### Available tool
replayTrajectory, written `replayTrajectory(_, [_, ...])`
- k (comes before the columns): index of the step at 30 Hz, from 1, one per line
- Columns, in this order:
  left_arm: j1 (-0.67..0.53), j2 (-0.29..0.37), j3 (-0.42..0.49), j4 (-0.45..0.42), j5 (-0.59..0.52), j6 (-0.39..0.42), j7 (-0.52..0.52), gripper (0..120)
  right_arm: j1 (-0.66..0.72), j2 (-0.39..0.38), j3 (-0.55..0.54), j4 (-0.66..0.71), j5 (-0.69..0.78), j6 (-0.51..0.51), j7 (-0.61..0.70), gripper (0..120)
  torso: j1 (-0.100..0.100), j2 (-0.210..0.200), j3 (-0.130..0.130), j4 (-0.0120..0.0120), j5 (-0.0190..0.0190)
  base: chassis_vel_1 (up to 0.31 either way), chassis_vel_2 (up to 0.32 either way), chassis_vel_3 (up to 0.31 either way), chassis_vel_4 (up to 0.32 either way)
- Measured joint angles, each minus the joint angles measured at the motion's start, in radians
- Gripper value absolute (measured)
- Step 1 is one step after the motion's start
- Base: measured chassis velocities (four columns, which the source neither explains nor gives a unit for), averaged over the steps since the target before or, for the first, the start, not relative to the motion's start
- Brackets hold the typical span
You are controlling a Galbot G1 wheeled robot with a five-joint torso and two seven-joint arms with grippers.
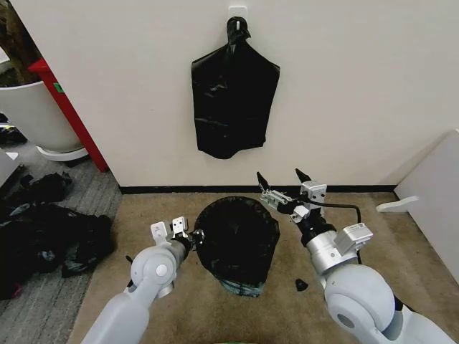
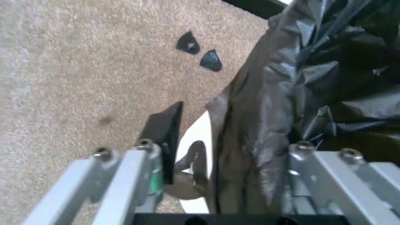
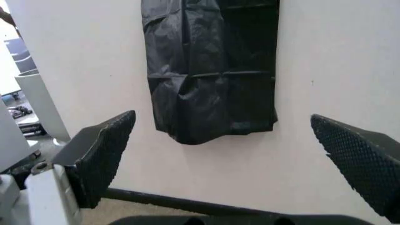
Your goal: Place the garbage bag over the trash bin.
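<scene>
Black, glossy and wrinkled, the bag (image 1: 238,240) sat draped over the bin (image 1: 240,288) on the tan carpet (image 1: 401,244), in front of the wall (image 1: 358,86) and between the two arms. Its plastic covered the mouth and hung down the sides; only a sliver of pale bin showed under the lower edge in the head view. In the left wrist view a strip of the cream side (image 2: 190,145) showed beside the film (image 2: 262,122).

At the bag's left edge the left gripper (image 1: 188,234) had its fingers standing apart, astride the rim: one dark pad (image 2: 164,133) lay outside the cream wall, the other side was hidden in the folds. Whether it pinched the plastic could not be told.

To the right of the bag and a little behind it, nearer the wall, the right gripper (image 1: 281,179) was raised and clear of the bag, its black fingers (image 3: 103,150) spread wide and holding nothing.

A bunch of flat black bags (image 1: 233,97) hung from a hook (image 1: 237,14) on the wall. Two small black scraps (image 2: 200,51) lay on the carpet near the bin.
</scene>
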Motion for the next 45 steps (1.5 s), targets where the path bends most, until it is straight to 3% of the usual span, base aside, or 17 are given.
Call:
replayTrajectory(4, [0.013, 0.007, -0.007, -0.018, 0.007, 0.0, -0.002, 53, 0.001, 0.0, 0.0, 0.0, 0.002, 0.0, 0.0, 100, 0.0, 0.0, 0.0, -0.0001, -0.0001, 0.0, 0.0, 0.0, 0.0])
replayTrajectory(9, [0.052, 0.03, -0.035, -0.069, 0.024, -0.008, 0.029, 79, 0.003, 0.0, -0.001, -0.001, 0.003, -0.001, 0.002, 100, 0.0, 0.0, 0.0, 0.0, 0.0, 0.0, 0.0, 0.0, 0.0])
replayTrajectory(11, [0.058, 0.033, -0.039, -0.076, 0.03, -0.013, 0.041, 80, 0.004, 0.0, -0.002, -0.001, 0.003, -0.001, 0.002, 100, 0.0, 0.0, 0.0, 0.0, 0.0, 0.0, 0.0, 0.0, 0.0])
replayTrajectory(15, [0.094, 0.049, -0.058, -0.124, 0.045, -0.031, 0.099, 98, 0.011, 0.0, -0.011, -0.002, 0.007, -0.002, 0.002, 100, 0.0, 0.0, 0.0, 0.0, 0.0001, 0.0, 0.0, 0.0, 0.0])
replayTrajectory(25, [0.138, 0.049, -0.083, -0.151, 0.045, -0.027, 0.083, 100, 0.017, -0.008, -0.011, -0.011, 0.017, -0.003, 0.004, 100, 0.0, 0.0, 0.0, 0.0, 0.0001, 0.0, 0.0, 0.0, 0.0])
replayTrajectory(32, [0.182, 0.055, -0.095, -0.146, 0.089, -0.085, 0.278, 100, 0.013, -0.005, -0.031, -0.012, 0.014, -0.003, 0.004, 100, 0.0, 0.0, 0.0, 0.0, 0.0001, 0.0, 0.0, 0.0, 0.0])
replayTrajectory(45, [0.279, 0.075, -0.142, -0.25, 0.104, -0.194, 0.358, 100, -0.022, 0.014, 0.012, 0.002, 0.004, -0.003, 0.005, 100, 0.0, 0.0, 0.0, -0.0001, 0.0, 0.0, 0.0, 0.0, 0.0])
